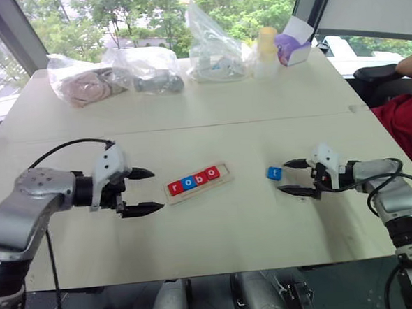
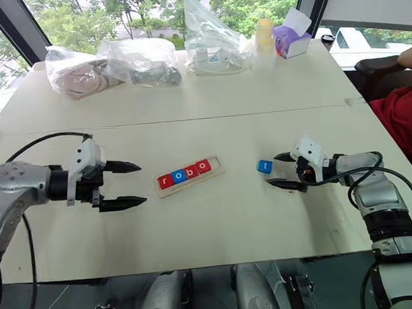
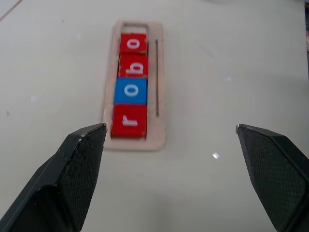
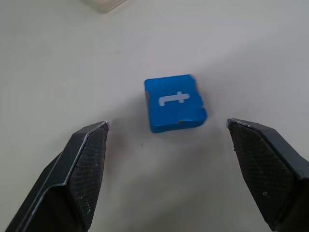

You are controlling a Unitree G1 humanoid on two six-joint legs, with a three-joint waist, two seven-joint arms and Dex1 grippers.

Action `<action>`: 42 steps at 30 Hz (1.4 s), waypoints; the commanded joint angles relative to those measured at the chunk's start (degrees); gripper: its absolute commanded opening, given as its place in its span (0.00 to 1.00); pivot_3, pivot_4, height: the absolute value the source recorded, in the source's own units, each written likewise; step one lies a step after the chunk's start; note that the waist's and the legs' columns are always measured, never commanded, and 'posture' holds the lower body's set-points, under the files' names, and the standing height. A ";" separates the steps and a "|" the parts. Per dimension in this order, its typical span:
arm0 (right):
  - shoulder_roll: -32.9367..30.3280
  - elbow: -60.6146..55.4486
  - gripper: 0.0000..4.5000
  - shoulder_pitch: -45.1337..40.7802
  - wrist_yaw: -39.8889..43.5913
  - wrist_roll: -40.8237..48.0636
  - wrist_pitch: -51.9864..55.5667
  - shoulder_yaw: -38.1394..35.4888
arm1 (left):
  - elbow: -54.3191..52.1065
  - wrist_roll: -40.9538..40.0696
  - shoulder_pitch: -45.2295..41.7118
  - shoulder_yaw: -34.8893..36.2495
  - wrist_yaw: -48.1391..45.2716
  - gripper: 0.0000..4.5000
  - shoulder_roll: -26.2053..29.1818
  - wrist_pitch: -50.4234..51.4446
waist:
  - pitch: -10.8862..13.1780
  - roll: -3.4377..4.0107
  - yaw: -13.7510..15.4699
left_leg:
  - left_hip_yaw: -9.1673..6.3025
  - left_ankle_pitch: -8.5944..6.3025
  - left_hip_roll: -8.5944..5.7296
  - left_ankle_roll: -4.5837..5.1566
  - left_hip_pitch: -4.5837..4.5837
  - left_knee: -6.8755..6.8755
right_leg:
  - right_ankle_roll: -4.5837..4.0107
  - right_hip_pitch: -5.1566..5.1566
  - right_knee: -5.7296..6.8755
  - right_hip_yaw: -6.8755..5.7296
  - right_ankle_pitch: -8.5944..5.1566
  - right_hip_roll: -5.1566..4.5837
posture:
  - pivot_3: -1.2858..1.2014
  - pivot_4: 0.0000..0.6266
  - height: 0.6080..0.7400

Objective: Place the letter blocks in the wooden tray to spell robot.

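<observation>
Wooden tray point(image 1: 197, 183) already holds four blocks, which we read as r, o, b, o, leaving its right-hand slot apparently empty. Only the blue t block point(image 1: 274, 173) is left, lying loose on the table point(image 1: 218, 231) right of the tray. Our right gripper point(image 1: 295, 178) sits just right of it, jaws spread, not touching. Our left gripper point(image 1: 140, 192) hangs released, left of the tray.

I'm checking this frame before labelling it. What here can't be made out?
- Plastic bags at the table's far edge, head views: contents blurred by crinkled plastic, too small to identify.
- Person at the right edge, head views: cut off, just a red garment and an arm.
- Wooden tray, left wrist view: whether its last slot beyond the blocks fully shows; it lies too far off.
- Blue t block: underside hidden against the table.
</observation>
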 commanded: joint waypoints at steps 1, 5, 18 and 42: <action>0.31 3.84 0.90 -2.75 0.37 -0.79 -3.40 -0.07 | -4.72 -2.72 1.77 4.10 2.12 1.00 0.91 1.86 | 0.00 0.00 0.10 | 0.00 0.00 0.00 0.00 0.00 0.00 | 0.00 0.01 0.00 0.00 0.00 -0.01 | 0.52 0.24 1.00; 1.79 6.46 0.90 -4.50 -0.08 -1.17 -4.27 0.61 | -5.89 -3.88 1.91 4.46 3.04 1.00 1.32 2.73 | 0.00 0.00 0.06 | -0.01 0.01 0.00 -0.01 0.07 0.02 | -0.02 0.08 0.00 0.00 0.00 -0.01 | 0.52 0.24 1.00; 4.46 6.05 0.25 -4.77 -0.30 -0.16 -2.07 0.45 | -3.49 -2.17 0.05 0.28 2.16 1.00 2.60 -0.41 | 0.00 0.00 -0.22 | 0.01 0.00 0.01 -0.01 0.55 -0.07 | -0.07 0.44 0.01 0.07 -0.02 0.01 | 0.52 0.24 1.00; 18.85 35.44 0.25 -34.36 10.01 -12.19 -18.46 13.53 | -7.11 -2.25 8.46 4.01 3.02 1.00 5.41 -1.79 | 0.06 0.00 -0.29 | 0.22 0.00 0.01 -0.01 0.67 -0.19 | -0.14 0.37 0.01 0.44 -0.05 -0.10 | 0.52 0.24 1.00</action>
